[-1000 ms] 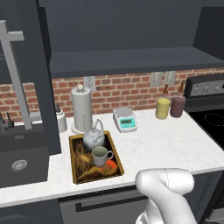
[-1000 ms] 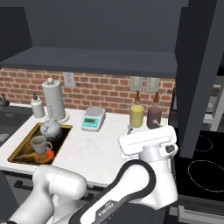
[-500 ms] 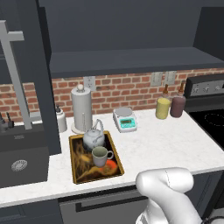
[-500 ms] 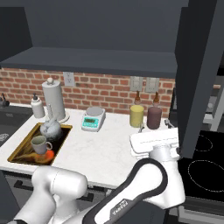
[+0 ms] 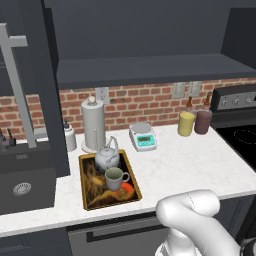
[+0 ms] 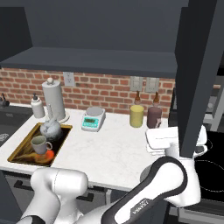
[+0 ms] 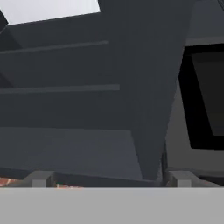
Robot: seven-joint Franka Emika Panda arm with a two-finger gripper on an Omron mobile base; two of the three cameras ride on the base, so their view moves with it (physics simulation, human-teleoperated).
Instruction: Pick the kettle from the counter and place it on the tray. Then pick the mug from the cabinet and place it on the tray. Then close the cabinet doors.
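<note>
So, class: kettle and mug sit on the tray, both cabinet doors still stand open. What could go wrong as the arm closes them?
1. The open gripper sits close to the edge of the right dark navy cabinet door; a push so near the edge could slip off.
2. The small silver-grey kettle and pale grey-green mug stand close together on the dark gold-rimmed tray; a wide arm swing toward the left door might knock them.
</note>
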